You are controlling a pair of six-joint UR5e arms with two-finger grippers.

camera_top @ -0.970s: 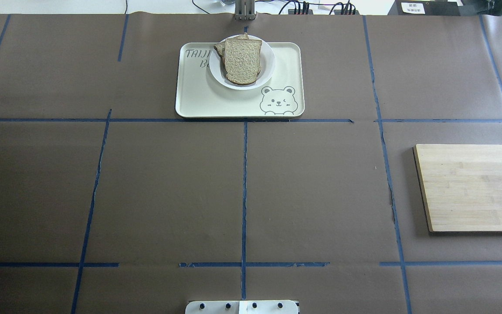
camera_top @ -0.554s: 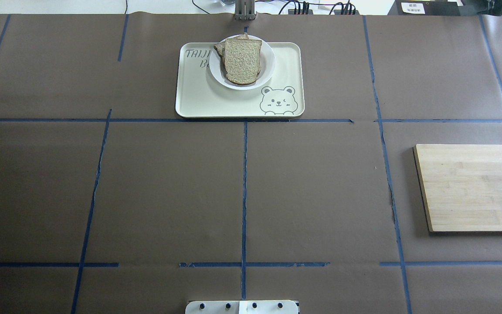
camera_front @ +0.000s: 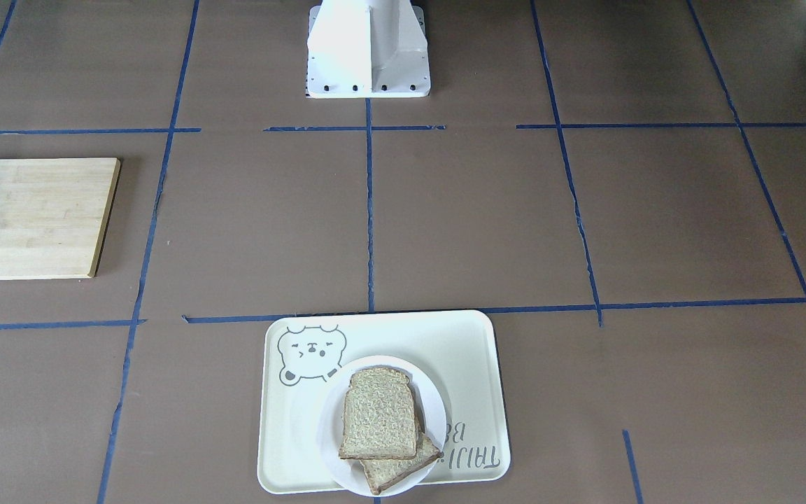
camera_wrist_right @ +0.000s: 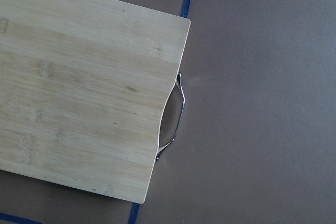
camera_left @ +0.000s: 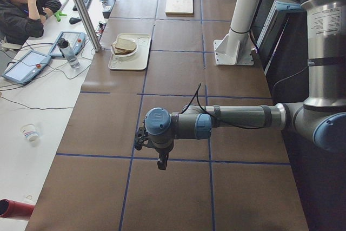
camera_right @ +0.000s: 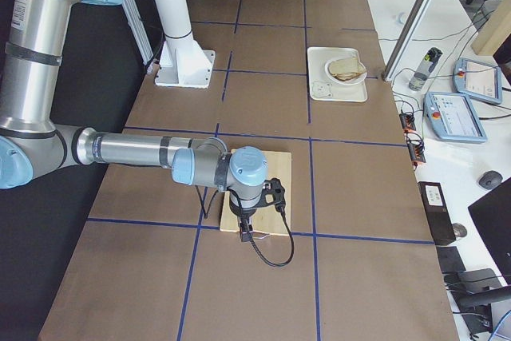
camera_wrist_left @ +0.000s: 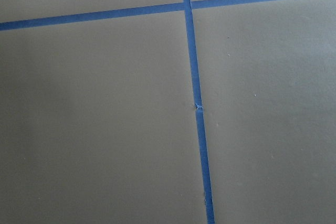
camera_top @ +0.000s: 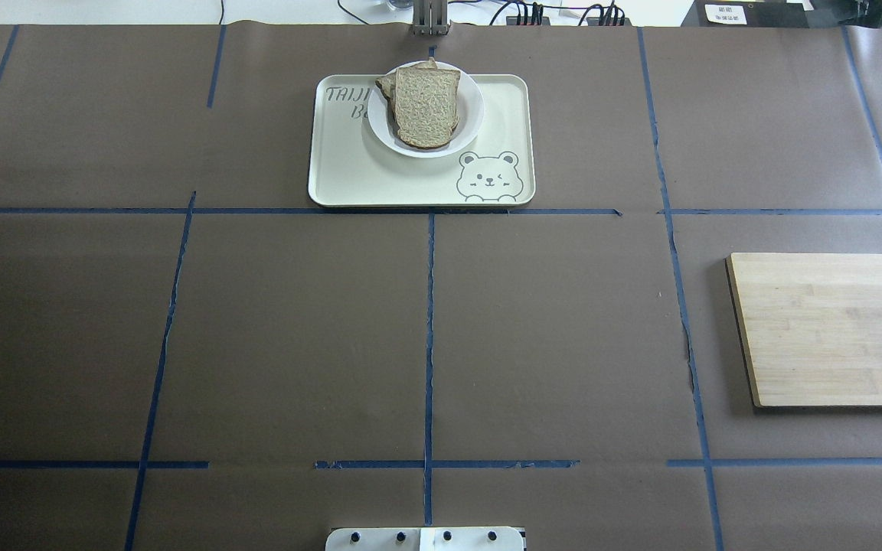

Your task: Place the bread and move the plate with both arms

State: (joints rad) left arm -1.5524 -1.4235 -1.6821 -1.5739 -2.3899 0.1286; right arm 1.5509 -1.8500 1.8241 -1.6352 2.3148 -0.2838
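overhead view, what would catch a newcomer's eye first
Two stacked slices of bread lie on a small white plate, which sits at the far edge of a cream bear tray, far middle of the table. A bamboo cutting board lies near the right edge.

the middle of the counter (camera_top: pixel 295 329) lies open from the white base block (camera_top: pixel 426 539) to the tray (camera_top: pixel 380 180) at the far edge. the plate (camera_top: pixel 472 107), with bread (camera_top: pixel 426 103) stacked on it, sits at the tray's far side, a metal post (camera_top: pixel 430 19) just behind it. a wooden board (camera_top: pixel 831 329) occupies the right side.
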